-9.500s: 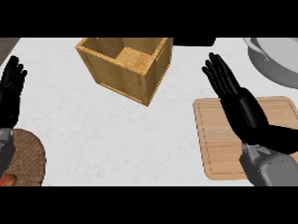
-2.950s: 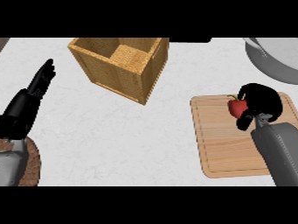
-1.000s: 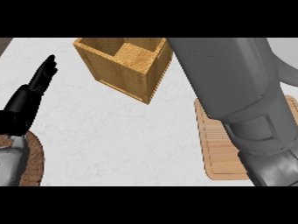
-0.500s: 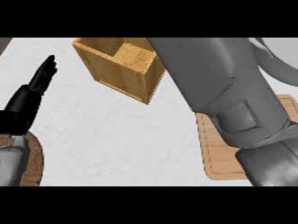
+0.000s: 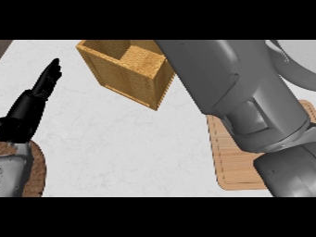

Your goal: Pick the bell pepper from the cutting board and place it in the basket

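The wooden basket (image 5: 127, 70) stands at the back centre of the counter, with its right part hidden behind my right forearm (image 5: 239, 99). That grey forearm rises from the lower right and crosses over the cutting board (image 5: 234, 159) toward the basket's top right corner. Its hand is past the top of the picture and does not show. The bell pepper is nowhere visible, and the bare part of the board holds nothing. My left hand (image 5: 37, 95) rests at the left with fingers straight, pointing up, well left of the basket.
A grey metal pan (image 5: 304, 65) sits at the back right, partly behind the forearm. A brown round mat (image 5: 32, 172) lies at the lower left under my left forearm. White counter stretches between the left hand and the board.
My right forearm has swung a little further left, covering more of the basket's right side. The left hand has stayed where it was.
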`<move>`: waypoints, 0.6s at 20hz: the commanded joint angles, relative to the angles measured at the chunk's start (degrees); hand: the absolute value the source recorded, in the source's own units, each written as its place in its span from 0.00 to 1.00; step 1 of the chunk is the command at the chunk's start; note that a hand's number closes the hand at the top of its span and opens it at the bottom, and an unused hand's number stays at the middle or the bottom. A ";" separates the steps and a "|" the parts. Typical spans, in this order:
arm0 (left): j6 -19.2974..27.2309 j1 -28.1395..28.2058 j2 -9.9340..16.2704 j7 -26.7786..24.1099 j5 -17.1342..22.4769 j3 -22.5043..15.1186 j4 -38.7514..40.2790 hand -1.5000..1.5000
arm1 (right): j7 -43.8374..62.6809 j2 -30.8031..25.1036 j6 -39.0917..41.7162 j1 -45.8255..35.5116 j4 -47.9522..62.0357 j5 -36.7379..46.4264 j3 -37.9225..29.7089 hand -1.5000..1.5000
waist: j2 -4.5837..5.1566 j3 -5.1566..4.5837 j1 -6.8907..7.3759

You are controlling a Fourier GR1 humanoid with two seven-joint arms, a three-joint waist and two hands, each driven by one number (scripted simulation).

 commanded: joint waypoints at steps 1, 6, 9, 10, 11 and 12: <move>-0.65 2.16 0.79 -2.24 1.10 1.78 0.31 0.50 | -0.18 1.16 0.02 0.28 1.17 -2.56 -2.06 0.00 | -0.10 0.01 0.11; 0.27 0.23 -0.28 -4.74 -0.42 1.07 4.77 0.50 | -3.40 1.15 -3.99 1.44 0.44 -4.96 -3.12 0.00 | -0.04 0.00 -0.25; -1.40 2.10 0.47 0.38 0.99 0.57 -2.76 0.50 | -4.41 0.13 -11.81 1.52 -1.61 -4.90 -6.34 0.00 | -0.12 0.07 0.66; -1.19 1.63 0.42 -2.40 0.45 0.73 0.67 0.50 | -4.47 1.17 -15.42 1.63 -3.67 -5.81 -7.32 0.00 | -0.09 0.05 -0.14; -0.98 1.33 0.29 -0.69 0.43 0.59 -0.48 0.50 | -5.26 -0.33 -18.54 2.68 -4.51 -6.64 -9.06 0.00 | -0.05 0.09 -0.07; 0.52 0.05 -0.54 -0.08 -0.38 0.41 -0.30 0.50 | -4.11 1.17 -22.85 2.78 -5.40 -6.60 -9.00 0.00 | -0.15 0.08 -0.27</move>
